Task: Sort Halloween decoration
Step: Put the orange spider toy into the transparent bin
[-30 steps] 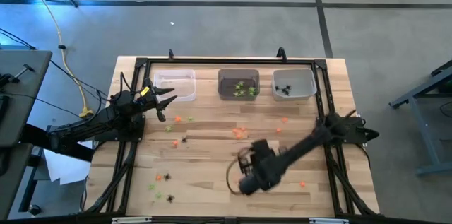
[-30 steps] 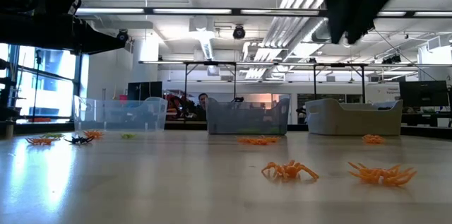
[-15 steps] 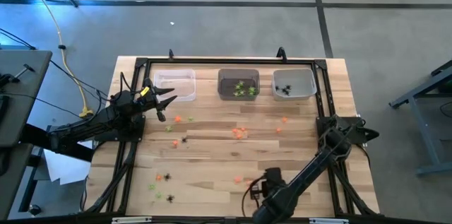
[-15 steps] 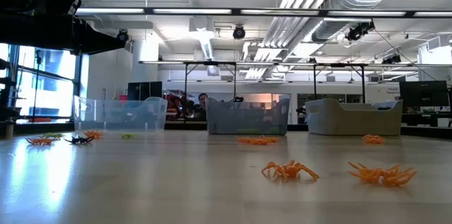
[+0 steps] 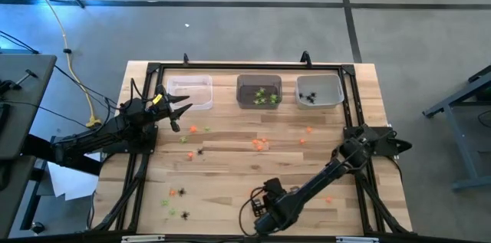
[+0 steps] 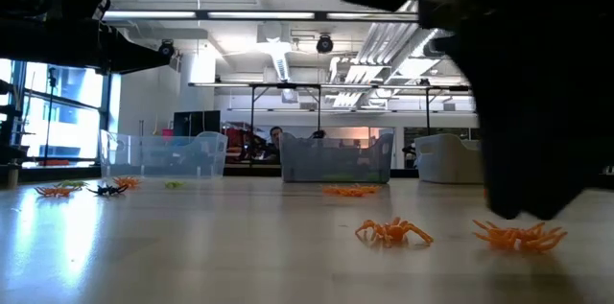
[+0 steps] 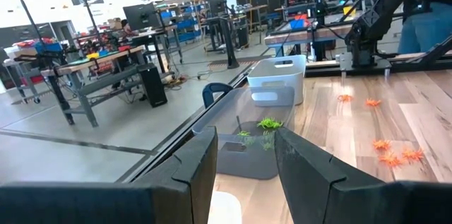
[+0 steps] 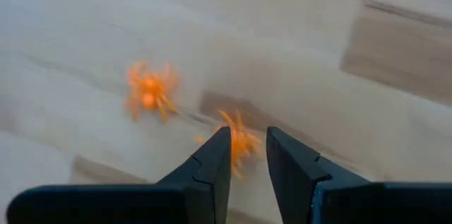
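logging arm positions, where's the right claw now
In the high view the right claw hangs open near the table's front edge, centre, over two orange trinkets.

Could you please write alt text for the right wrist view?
The right gripper, fingers apart, points down at a wooden table over one orange trinket; a second orange trinket lies beside it.

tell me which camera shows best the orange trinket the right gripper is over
The right wrist view: the orange trinket lies on the wood beyond the open right gripper. In the low view it may be either orange piece. The high view hides it under the arm; the left wrist view cannot single it out.
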Controlling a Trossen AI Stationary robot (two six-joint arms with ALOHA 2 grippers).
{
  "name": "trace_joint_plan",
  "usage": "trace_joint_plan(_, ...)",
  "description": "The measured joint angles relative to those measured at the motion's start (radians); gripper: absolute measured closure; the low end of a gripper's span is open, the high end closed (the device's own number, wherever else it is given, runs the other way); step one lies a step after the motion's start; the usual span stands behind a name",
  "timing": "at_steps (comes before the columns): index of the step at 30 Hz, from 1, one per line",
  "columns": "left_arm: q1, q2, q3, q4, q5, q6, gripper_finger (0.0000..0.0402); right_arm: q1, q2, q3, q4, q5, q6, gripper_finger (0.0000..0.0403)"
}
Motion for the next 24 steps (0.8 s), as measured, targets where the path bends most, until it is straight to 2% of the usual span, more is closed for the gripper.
trace_joint_plan(9,0.0,0.0,0.0,0.0,0.0,0.0,0.0271,-0.011,0.001,0.0,0.0,0.003,-0.011,0.0318)
trace_joint_plan(15,0.0,0.0,0.0,0.0,0.0,0.0,0.0271,-0.011,0.001,0.0,0.005,0.049,0.008,0.0318)
trace_joint_plan(19,0.0,0.0,0.0,0.0,0.0,0.0,0.0271,0.005,0.001,0.0,-0.056,0.052,0.112,0.0318)
trace_joint_plan(24,0.0,0.0,0.0,0.0,0.0,0.0,0.0271,0.073,-0.012,0.0,-0.24,-0.01,0.363,0.0318)
